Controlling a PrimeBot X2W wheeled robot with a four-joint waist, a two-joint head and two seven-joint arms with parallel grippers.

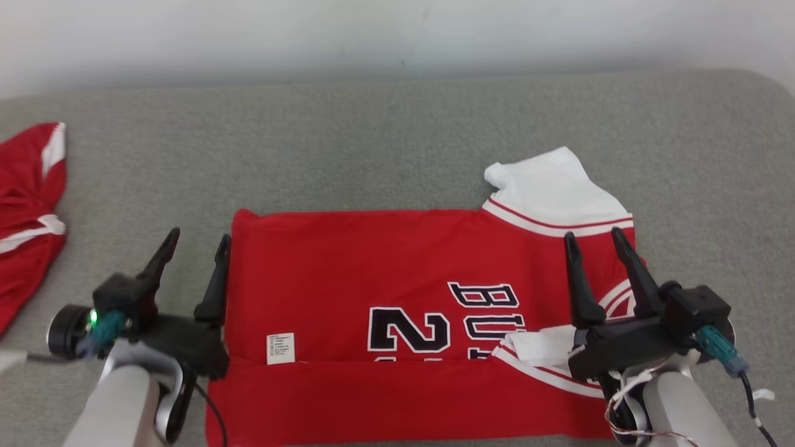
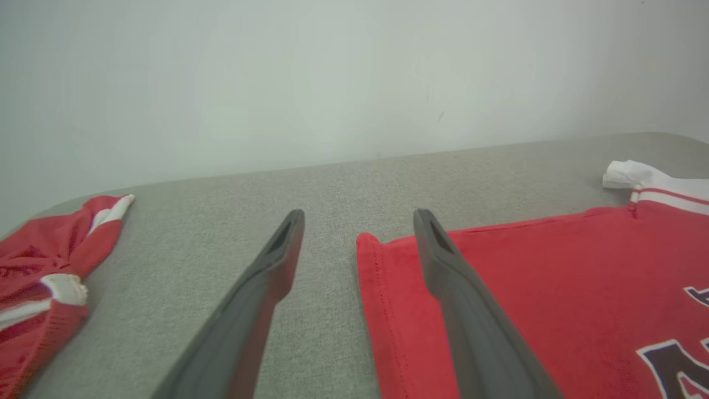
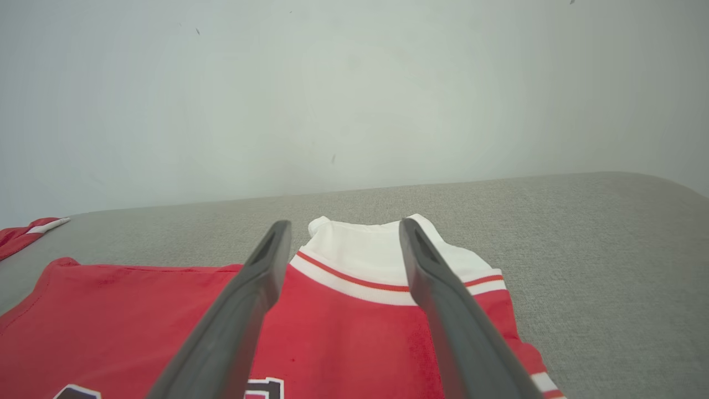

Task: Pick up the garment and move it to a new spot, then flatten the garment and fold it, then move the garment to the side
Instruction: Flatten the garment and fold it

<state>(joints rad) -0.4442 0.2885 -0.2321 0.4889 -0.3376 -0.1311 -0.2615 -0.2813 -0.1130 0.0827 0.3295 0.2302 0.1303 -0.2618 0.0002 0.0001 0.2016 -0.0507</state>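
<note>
The garment [image 1: 348,273] is a red jersey with black-and-white lettering and white sleeves, lying flat on the grey surface with its near edge folded up over itself. My left gripper [image 1: 199,239] stands open at the jersey's left edge, one finger over bare surface, the other at the red hem [image 2: 382,288]. My right gripper [image 1: 593,239] stands open above the jersey's right end, near the white sleeve [image 1: 553,186]. Along the right wrist view, its fingers frame that sleeve [image 3: 365,249]. Nothing is held by either gripper.
A second red garment with white trim [image 1: 28,205] lies bunched at the far left edge of the grey surface [image 1: 397,136]. A pale wall [image 1: 397,37] rises behind. The surface's rounded right corner [image 1: 764,87] is well beyond the right arm.
</note>
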